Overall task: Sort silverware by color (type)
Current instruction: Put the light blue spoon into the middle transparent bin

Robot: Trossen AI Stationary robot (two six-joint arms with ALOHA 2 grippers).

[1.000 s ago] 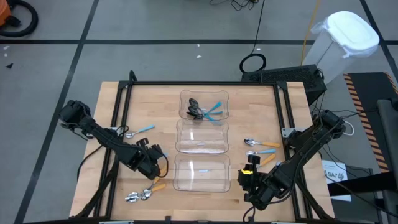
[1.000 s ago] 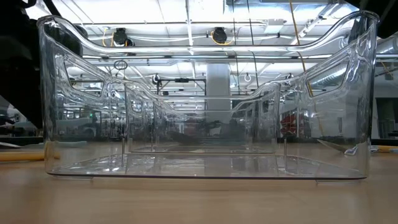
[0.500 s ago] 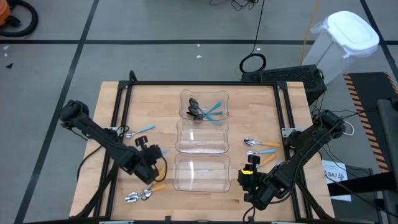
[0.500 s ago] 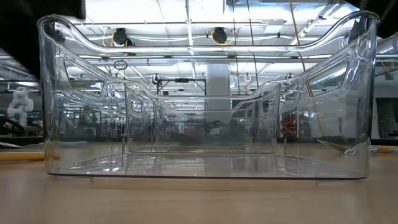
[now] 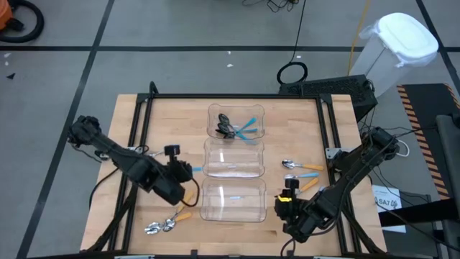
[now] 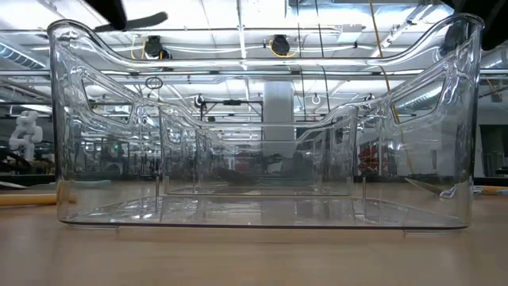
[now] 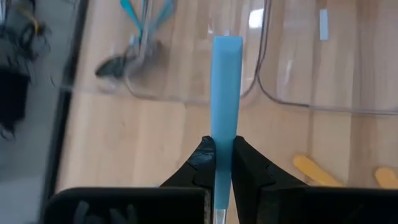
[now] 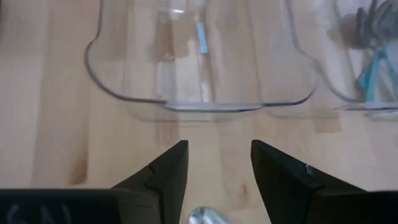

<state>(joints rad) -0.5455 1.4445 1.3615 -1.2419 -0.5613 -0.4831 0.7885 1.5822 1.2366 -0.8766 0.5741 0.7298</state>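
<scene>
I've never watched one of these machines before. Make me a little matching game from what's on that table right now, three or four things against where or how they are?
Things:
1. left claw
2. right claw
3. far bin
4. nearest bin

States:
A. holds dark spoons with blue handles
B. open, holding nothing
C. no spoons inside
D. shut on a blue handle

Pairs: 1-D, 2-B, 3-A, 4-C

The blue handle sticks straight out from between the left claw's fingers.

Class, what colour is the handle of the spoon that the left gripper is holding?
Light blue. The handle stands clamped in the left gripper; the left wrist view shows it best.
</scene>
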